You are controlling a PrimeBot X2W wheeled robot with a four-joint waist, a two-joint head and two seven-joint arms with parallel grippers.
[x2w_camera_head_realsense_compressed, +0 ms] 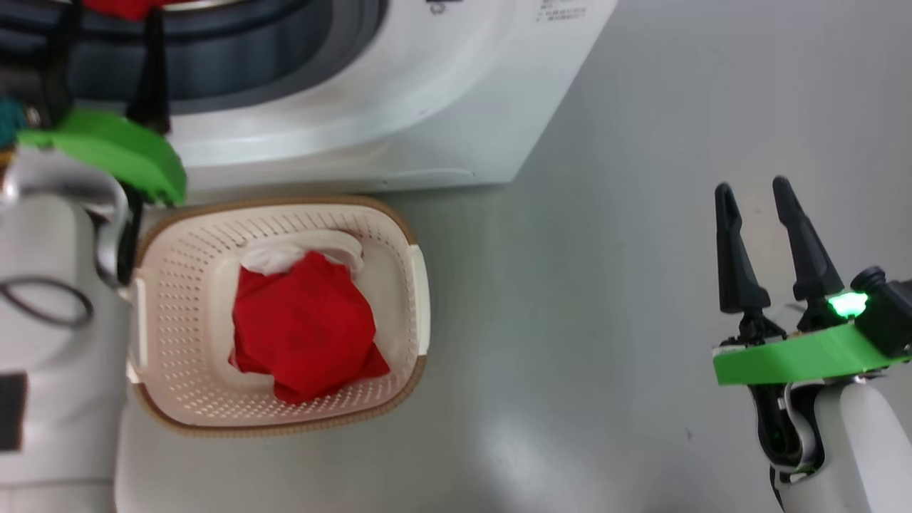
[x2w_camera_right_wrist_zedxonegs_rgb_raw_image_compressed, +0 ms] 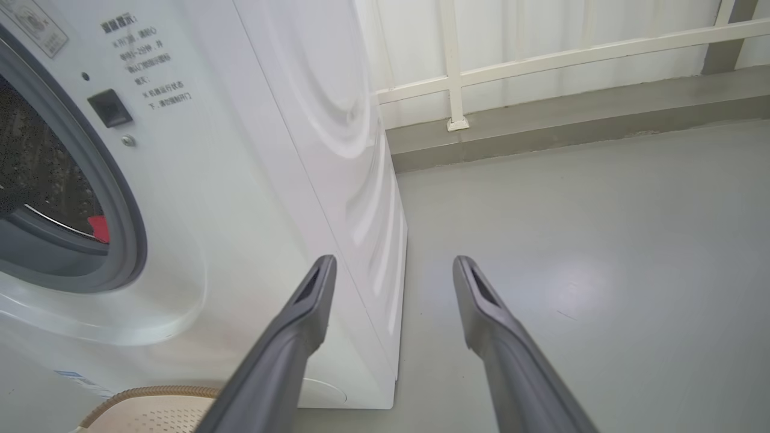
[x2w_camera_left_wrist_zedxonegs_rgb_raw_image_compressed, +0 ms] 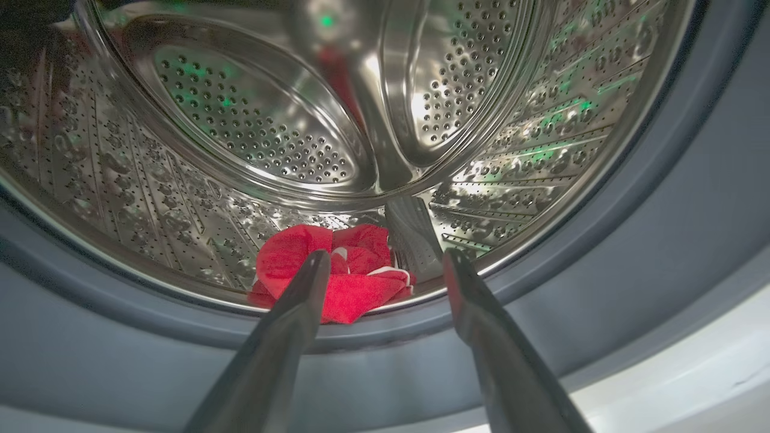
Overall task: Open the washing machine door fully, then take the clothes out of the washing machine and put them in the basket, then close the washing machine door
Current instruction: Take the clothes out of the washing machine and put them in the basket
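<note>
Left gripper (x2w_camera_left_wrist_zedxonegs_rgb_raw_image_compressed: 386, 258) is held at the mouth of the washer (x2w_camera_head_realsense_compressed: 399, 107), fingers spread apart and nothing caught between them. Just past the tips, a red garment (x2w_camera_left_wrist_zedxonegs_rgb_raw_image_compressed: 355, 279) with white trim is seen bunched at the near bottom edge of the drum (x2w_camera_left_wrist_zedxonegs_rgb_raw_image_compressed: 240, 120), right up against the grey gasket (x2w_camera_left_wrist_zedxonegs_rgb_raw_image_compressed: 662, 210) (a bit of it looks to spill over the lip). Another red piece (x2w_camera_head_realsense_compressed: 303, 331) is piled in the basket (x2w_camera_head_realsense_compressed: 185, 285), white trim on its far side. The basket is parked on the floor (x2w_camera_head_realsense_compressed: 605, 285) just in front of the washer. Right gripper (x2w_camera_head_realsense_compressed: 752, 189) is held well off to the right above the floor, fingers apart too, nothing gripped, far from the basket.
</note>
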